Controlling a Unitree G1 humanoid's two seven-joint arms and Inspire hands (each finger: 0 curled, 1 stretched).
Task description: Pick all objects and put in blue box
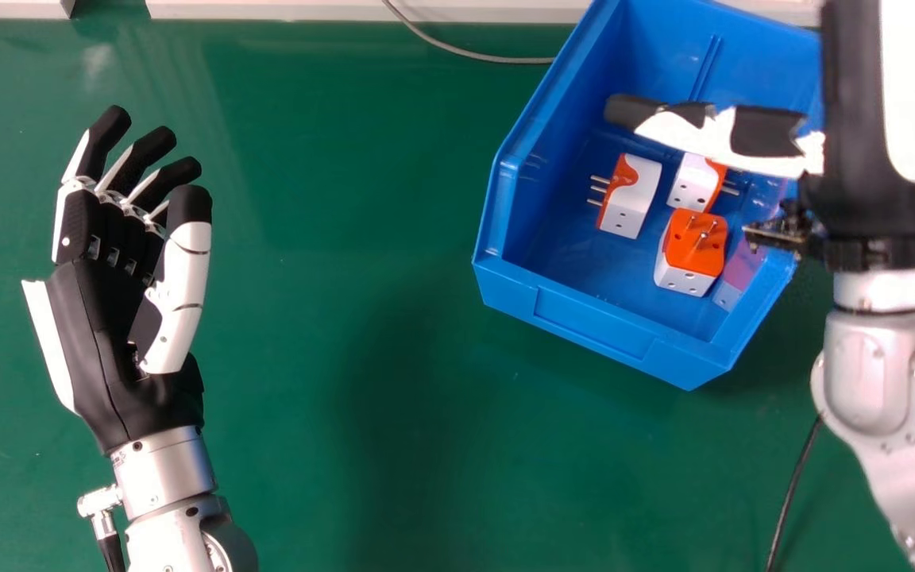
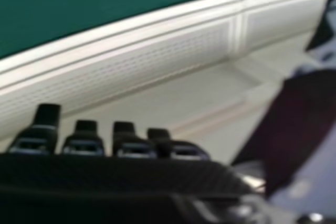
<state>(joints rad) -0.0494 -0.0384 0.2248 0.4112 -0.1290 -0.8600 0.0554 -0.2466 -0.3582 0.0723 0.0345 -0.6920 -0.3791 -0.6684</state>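
Adapters [image 1: 692, 250] lie in blue box [image 1: 592, 318], upper right, with right hand [image 1: 855, 159] over its side, thumb stretched frame-left, fingers extended, released, nothing gripped, while left hand [image 1: 100, 342] sits at left, fingers loosely bent, pointing up-frame, also empty.

Blue box [image 1: 592, 319] smooth plastic; plug pins [image 1: 600, 189] metal; green tabletop [image 1: 330, 238] glossy (soft glare).
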